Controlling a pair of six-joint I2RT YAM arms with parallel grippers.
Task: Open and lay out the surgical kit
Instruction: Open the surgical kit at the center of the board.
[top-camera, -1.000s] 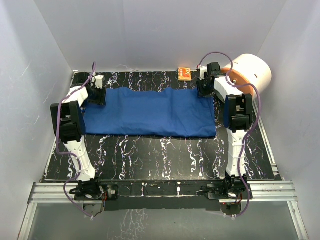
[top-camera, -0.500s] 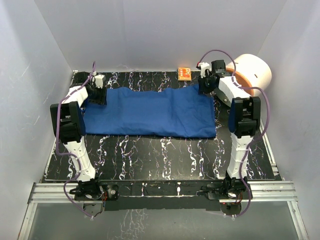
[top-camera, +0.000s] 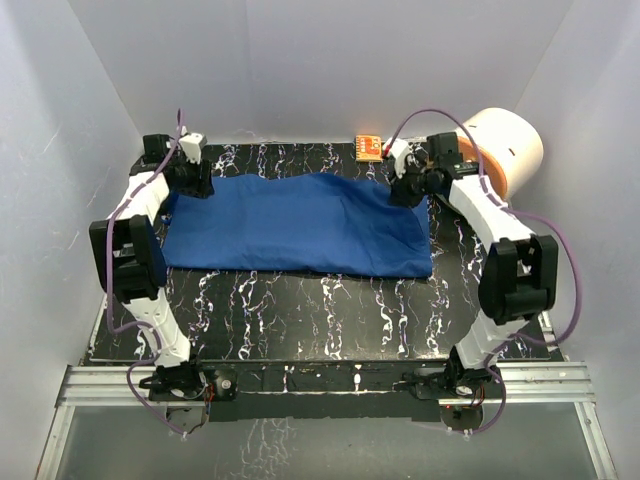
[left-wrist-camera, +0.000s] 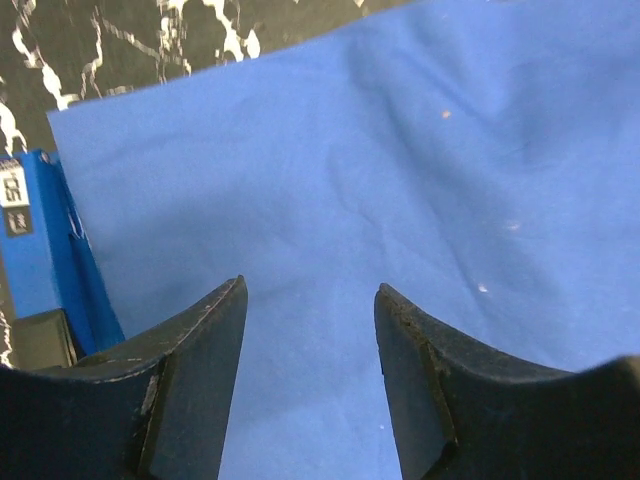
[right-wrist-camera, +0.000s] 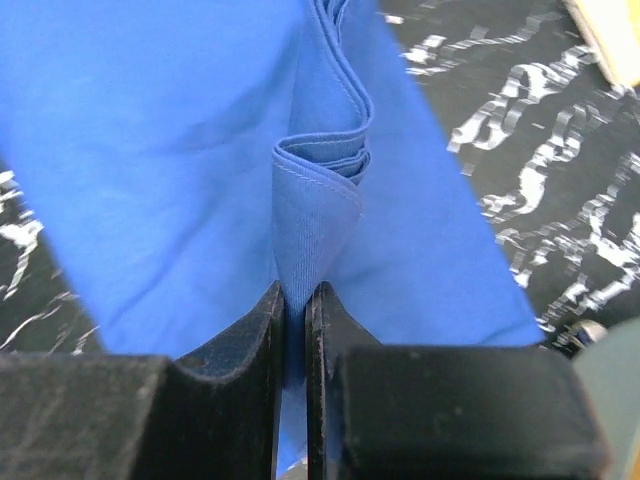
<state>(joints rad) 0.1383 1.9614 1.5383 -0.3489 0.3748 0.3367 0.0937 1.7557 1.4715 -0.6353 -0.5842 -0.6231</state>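
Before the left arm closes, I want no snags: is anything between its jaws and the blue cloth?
Nothing visible is. The left gripper hangs open directly over bare cloth, with no object in the gap between its jaws. The right gripper is shut on a fold of the same cloth.

No legible text anywhere.

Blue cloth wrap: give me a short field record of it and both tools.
wrap: blue cloth wrap, not yet opened, lying across the table
right: right tool shut on a raised fold at the wrap's far right corner
left: left tool open over the far left corner, not gripping
contents: hidden
nearby: small orange box, white-and-orange cylinder
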